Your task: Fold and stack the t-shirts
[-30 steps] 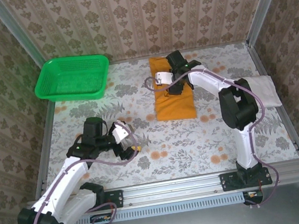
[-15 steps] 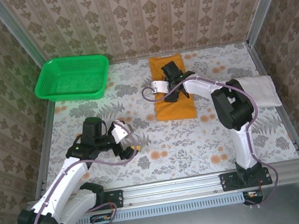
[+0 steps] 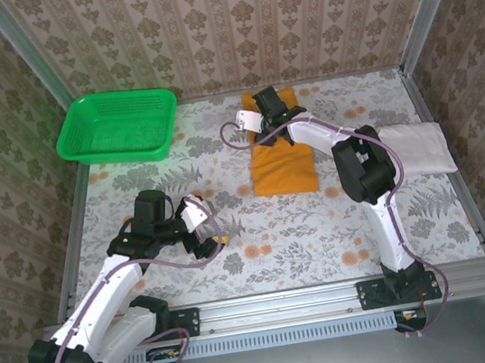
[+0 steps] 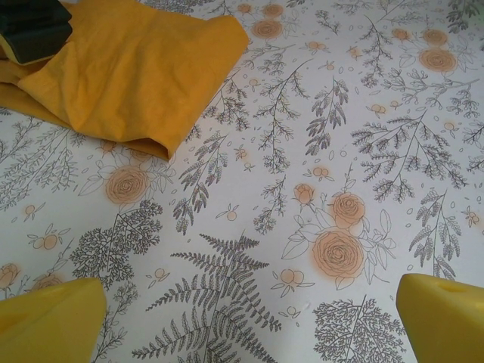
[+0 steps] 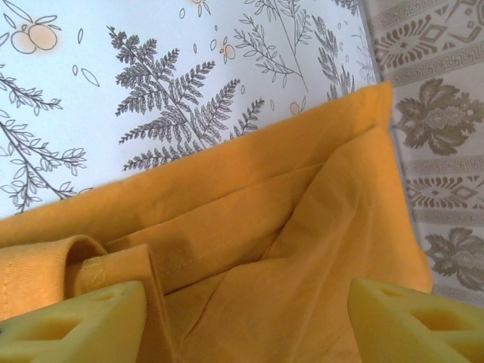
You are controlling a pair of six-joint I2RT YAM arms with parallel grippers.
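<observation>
Left gripper point(image 3: 207, 230) hangs low over the near-left part of the worktop point(image 3: 277, 231) with its jaws spread wide and nothing between them; its wrist view shows bare flowered cloth between the two yellow fingertips point(image 4: 53, 318). Beyond it, in the far-left corner, sits a green basket point(image 3: 116, 127). At the far middle of the worktop lies the orange t-shirt point(image 3: 284, 171), folded into a long rectangle, one corner of which point(image 4: 128, 68) reaches into the left wrist view. The right gripper point(image 3: 266, 105) is at the shirt's far end, jaws parted and clamping nothing, the folded layers point(image 5: 302, 249) showing between its fingertips; whether they touch the fabric cannot be told. The white t-shirt point(image 3: 420, 148) lies folded at the right edge, apart from the orange one.
</observation>
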